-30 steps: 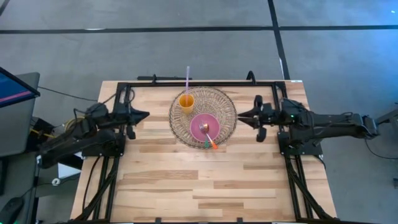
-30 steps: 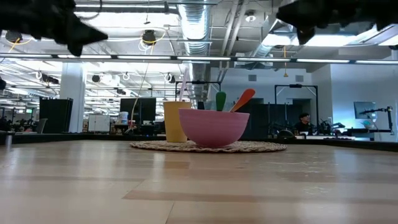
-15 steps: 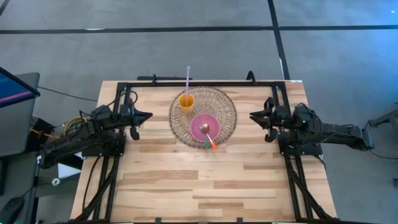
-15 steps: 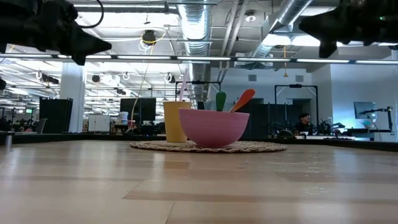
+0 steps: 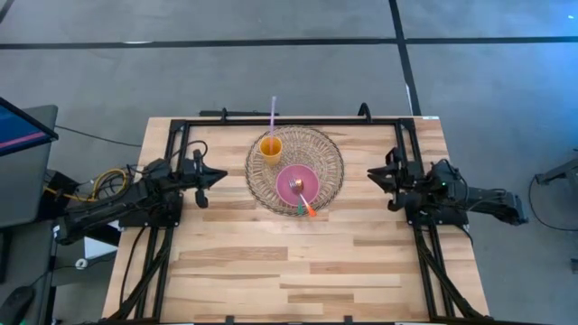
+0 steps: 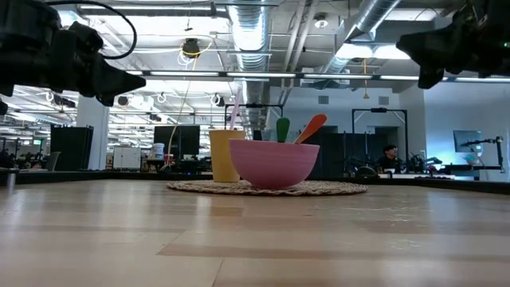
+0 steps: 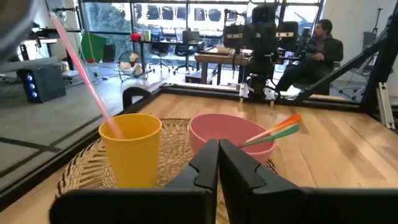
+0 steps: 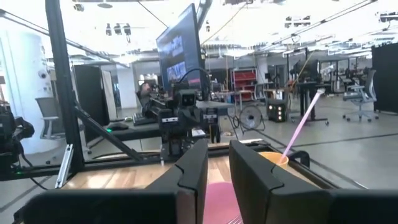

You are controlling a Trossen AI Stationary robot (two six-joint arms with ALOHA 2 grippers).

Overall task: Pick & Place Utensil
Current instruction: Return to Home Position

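Observation:
A round woven mat (image 5: 325, 153) lies at the table's far middle. On it stand a yellow cup (image 5: 270, 148) with a pink straw (image 5: 273, 110) and a pink bowl (image 5: 302, 176). In the bowl lie a metal fork head (image 5: 294, 186) and utensils with an orange handle (image 6: 311, 127) and a green handle (image 6: 283, 129), leaning on the rim. My left gripper (image 5: 223, 174) hovers left of the mat, shut and empty. My right gripper (image 5: 369, 172) hovers right of it, a narrow gap between its fingers, empty. Both point at the mat.
A black rail frame (image 5: 298, 121) runs along the table's far edge and down both sides past the arm bases. Bare wood (image 5: 289, 262) spreads over the near half. In the room beyond, a seated person (image 7: 320, 43) shows behind the right arm.
Both grippers have sunk lower above the table. My right gripper has drawn back from the mat toward the table's right edge as its arm folded in. My left gripper has edged slightly toward the mat. The bowl, cup and utensils have stayed put.

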